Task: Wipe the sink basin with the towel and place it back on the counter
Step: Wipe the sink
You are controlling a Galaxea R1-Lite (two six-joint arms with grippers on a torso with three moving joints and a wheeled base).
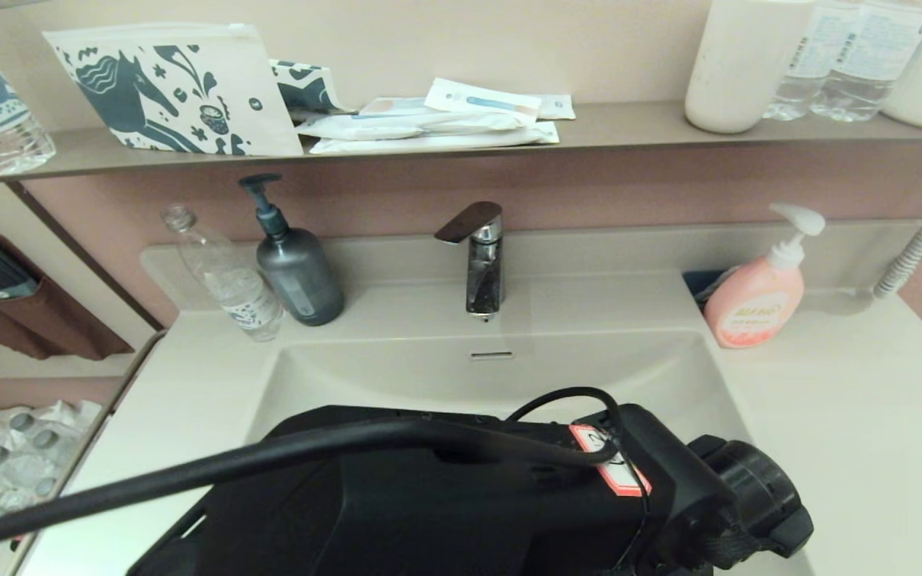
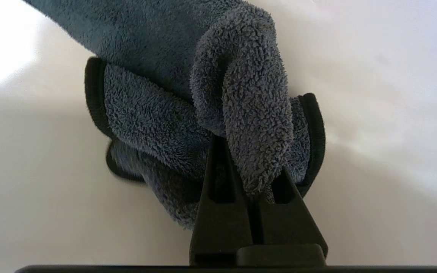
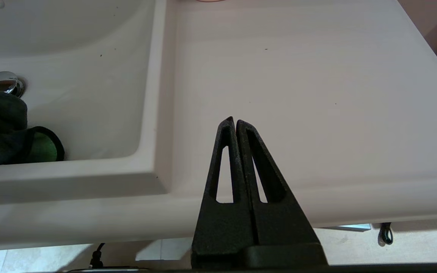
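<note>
In the left wrist view my left gripper (image 2: 250, 167) is shut on the towel (image 2: 173, 98), a dark grey cloth with black edging, bunched against the off-white floor of the sink basin (image 2: 374, 113). From the head, my left arm (image 1: 461, 496) covers the near half of the sink basin (image 1: 397, 372) and hides the towel. In the right wrist view the towel (image 3: 10, 140) lies in the sink basin (image 3: 89, 94) beside the chrome drain plug (image 3: 4, 84), its green face showing. My right gripper (image 3: 235, 121) is shut and empty, by the front edge of the counter (image 3: 298, 94).
A chrome tap (image 1: 481, 256) stands behind the basin. On the left of it are a clear bottle (image 1: 225, 276) and a grey pump bottle (image 1: 293, 260); a pink soap pump (image 1: 757, 292) is on the right. The counter (image 1: 853, 416) runs right of the basin.
</note>
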